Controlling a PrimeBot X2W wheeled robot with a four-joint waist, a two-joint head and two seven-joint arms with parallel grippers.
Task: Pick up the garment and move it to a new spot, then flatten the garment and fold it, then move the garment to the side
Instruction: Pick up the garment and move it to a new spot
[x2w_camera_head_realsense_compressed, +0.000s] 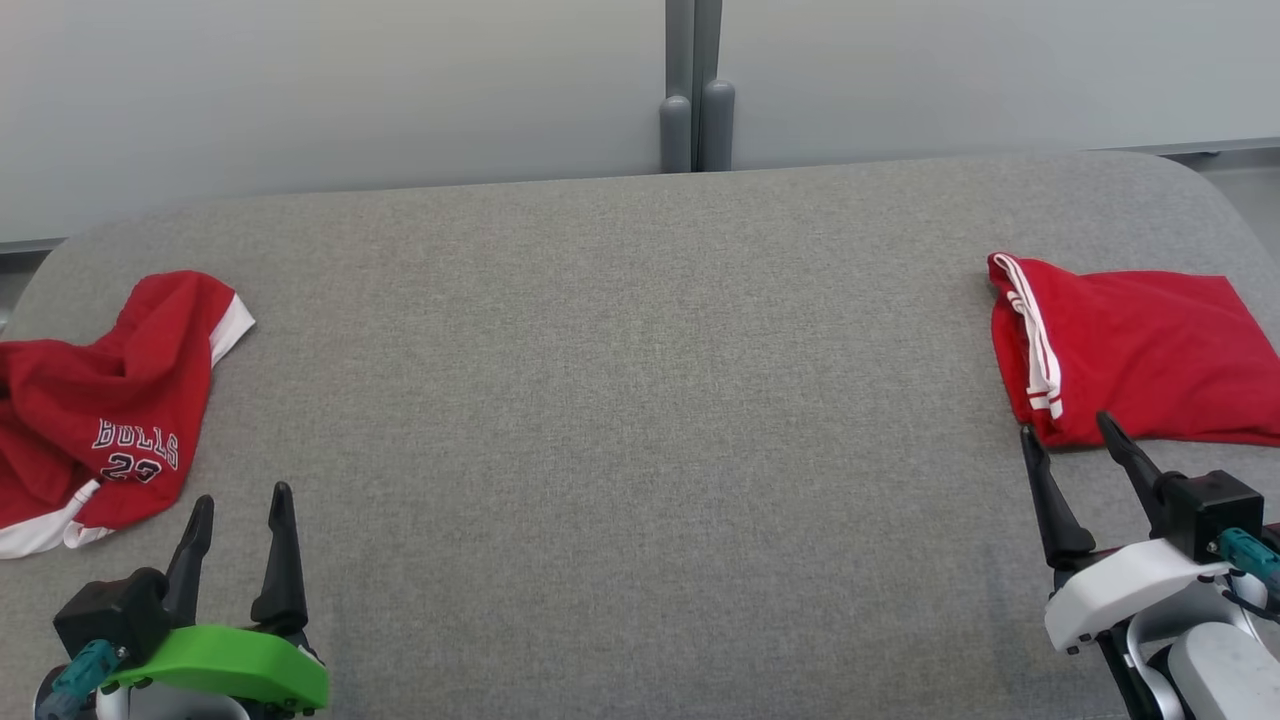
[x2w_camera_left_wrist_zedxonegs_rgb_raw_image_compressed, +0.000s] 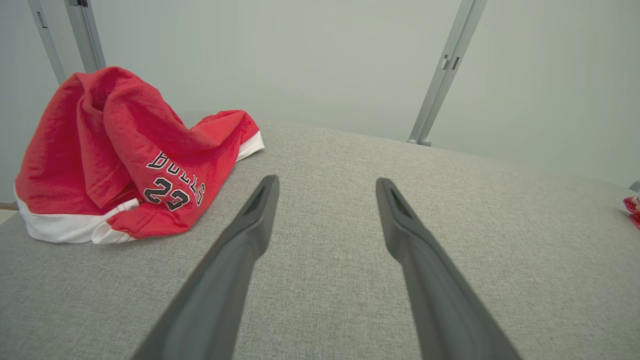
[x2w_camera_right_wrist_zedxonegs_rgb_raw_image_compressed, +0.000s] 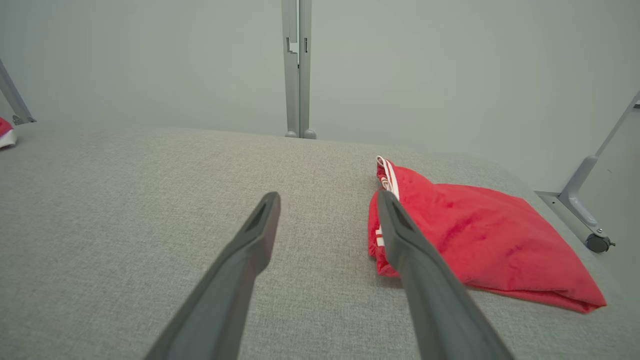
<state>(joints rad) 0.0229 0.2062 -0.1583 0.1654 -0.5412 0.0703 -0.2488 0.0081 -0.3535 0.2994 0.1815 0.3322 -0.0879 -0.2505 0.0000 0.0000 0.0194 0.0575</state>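
Note:
A crumpled red garment (x2w_camera_head_realsense_compressed: 100, 400) with white trim and "BULLS 23" lettering lies in a heap at the table's left edge; in the left wrist view the garment (x2w_camera_left_wrist_zedxonegs_rgb_raw_image_compressed: 125, 155) sits ahead and to the left of my fingers. My left gripper (x2w_camera_head_realsense_compressed: 243, 508) is open just right of its near end, holding nothing. A second red garment (x2w_camera_head_realsense_compressed: 1130, 345), folded flat with white stripes, rests at the right edge, and the same folded garment (x2w_camera_right_wrist_zedxonegs_rgb_raw_image_compressed: 480, 235) lies right of my fingers in the right wrist view. My right gripper (x2w_camera_head_realsense_compressed: 1068, 428) is open at its near edge, apart from it.
The grey fabric table (x2w_camera_head_realsense_compressed: 640, 420) spans the view, its wide middle bare. A pale wall with a grey post (x2w_camera_head_realsense_compressed: 695, 90) stands behind the far edge. A caster and frame leg (x2w_camera_right_wrist_zedxonegs_rgb_raw_image_compressed: 595, 240) stand off the table's right side.

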